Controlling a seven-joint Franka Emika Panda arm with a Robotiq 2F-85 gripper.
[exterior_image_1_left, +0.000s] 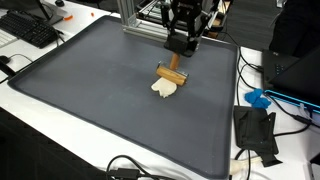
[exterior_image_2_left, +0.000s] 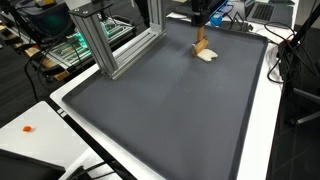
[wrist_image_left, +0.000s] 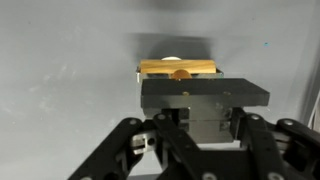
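Observation:
My gripper (exterior_image_1_left: 179, 45) hangs over the far part of a dark grey mat (exterior_image_1_left: 90, 100), seen in both exterior views. Its jaws are shut on the upper end of a thin wooden handle (exterior_image_1_left: 171, 66) of a small tool. The tool has a wooden crossbar (exterior_image_1_left: 174, 77) and is over a pale cream lump of dough that rests on the mat. It also shows in an exterior view (exterior_image_2_left: 201, 46), with the pale dough (exterior_image_2_left: 207, 57) below my gripper (exterior_image_2_left: 199, 20). In the wrist view the crossbar (wrist_image_left: 178, 68) lies just beyond my closed fingers (wrist_image_left: 204, 100).
An aluminium frame post (exterior_image_2_left: 100, 45) stands at the mat's corner. A keyboard (exterior_image_1_left: 30, 30) lies on the white table beside the mat. A black box (exterior_image_1_left: 255, 130), a blue object (exterior_image_1_left: 257, 98) and cables lie along the mat's other side.

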